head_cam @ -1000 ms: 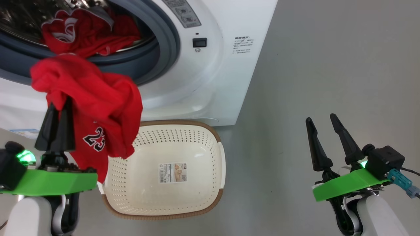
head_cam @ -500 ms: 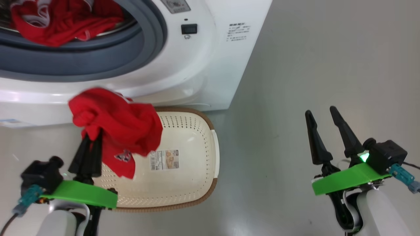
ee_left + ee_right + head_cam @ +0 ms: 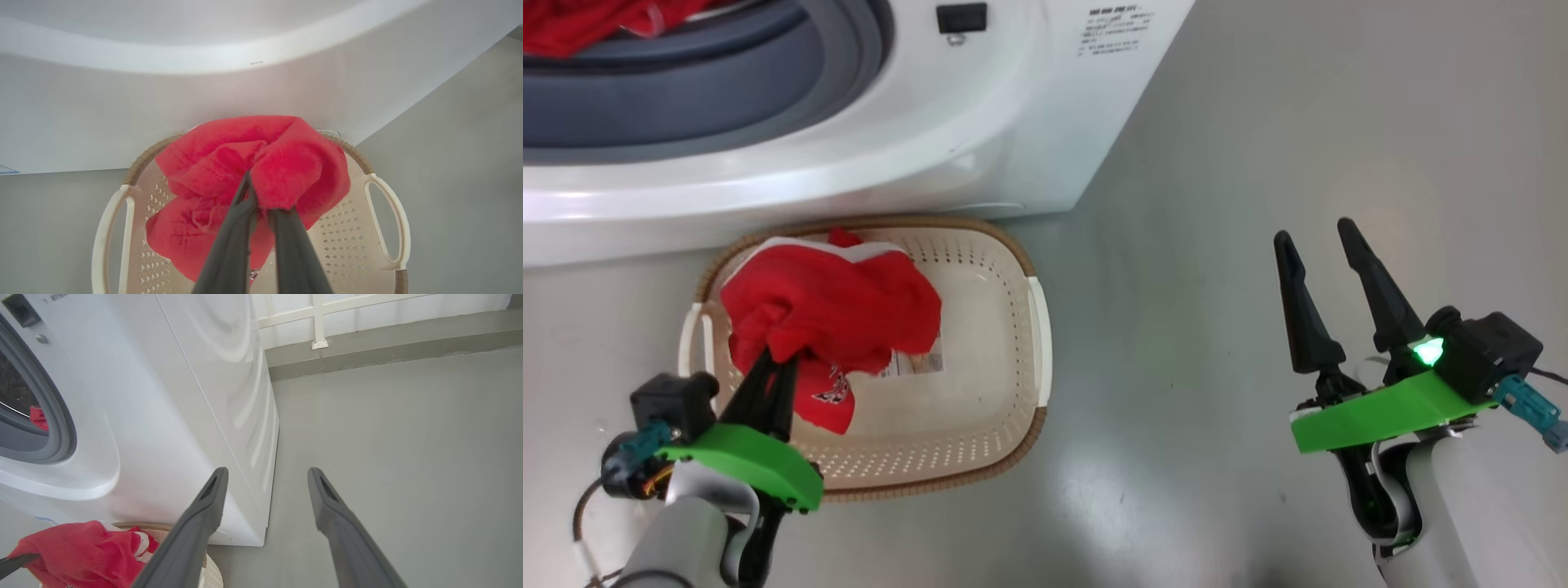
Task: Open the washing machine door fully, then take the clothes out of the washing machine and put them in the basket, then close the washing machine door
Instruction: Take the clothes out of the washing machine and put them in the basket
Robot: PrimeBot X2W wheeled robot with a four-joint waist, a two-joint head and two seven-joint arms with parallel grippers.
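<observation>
My left gripper point(image 3: 783, 357) is shut on a bunched red garment point(image 3: 833, 306) and holds it over the left half of the cream basket point(image 3: 1013, 278), which stands on the floor against the white washing machine point(image 3: 980, 122). From the left wrist camera, the garment point(image 3: 253, 163) drapes over my fingers point(image 3: 233, 228) above the basket point(image 3: 384, 216). More red clothes point(image 3: 572, 20) lie in the drum behind the grey gasket point(image 3: 686, 90). My right gripper point(image 3: 1313, 237) hovers open over bare floor to the right, nothing between its fingers. The door is out of view.
Grey floor point(image 3: 1298, 122) spreads to the right of the machine. In the right wrist view a white wall with a low ledge point(image 3: 367, 330) runs behind the machine's side panel point(image 3: 229, 396). A sticker point(image 3: 923, 363) peeks out on the basket's bottom.
The head camera has tilted down. My left gripper has carried the red garment down from in front of the drum opening and right over the basket. The right gripper keeps its pose.
</observation>
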